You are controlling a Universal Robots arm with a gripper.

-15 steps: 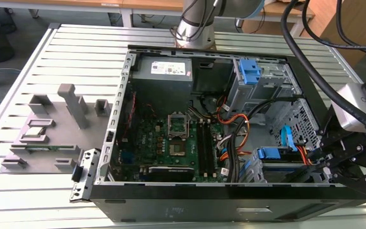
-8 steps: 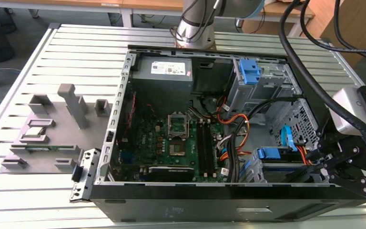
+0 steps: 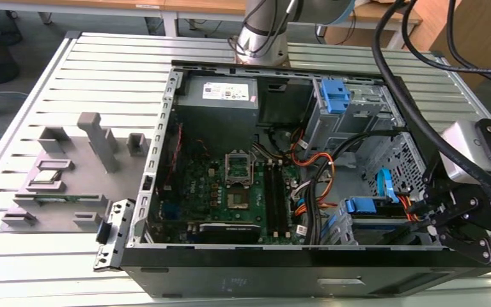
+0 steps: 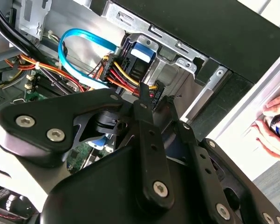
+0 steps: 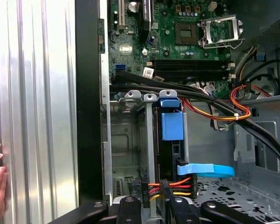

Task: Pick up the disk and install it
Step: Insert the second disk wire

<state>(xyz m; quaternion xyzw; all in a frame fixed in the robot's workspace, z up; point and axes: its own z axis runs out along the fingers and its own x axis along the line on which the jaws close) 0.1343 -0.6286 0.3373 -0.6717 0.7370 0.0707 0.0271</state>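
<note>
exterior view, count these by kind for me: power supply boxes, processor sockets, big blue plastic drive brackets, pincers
power supply box: 1
processor socket: 1
blue plastic drive brackets: 2
pincer: 1
total: 5

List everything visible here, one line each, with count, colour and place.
Open black desktop computer case: one, on the ribbed metal table.
Green motherboard: one, inside the case.
Grey power-supply box: one, at the case's far end.
Silver disk with blue plastic rails: one, seated in the drive bay.
Light-blue flat data cable: one, looping beside the bay.
Grey moulded fixture block: one, at the exterior view's left.
Person's hand: one, on the table edge.
Black gripper: one, at the disk's cable end.
</note>
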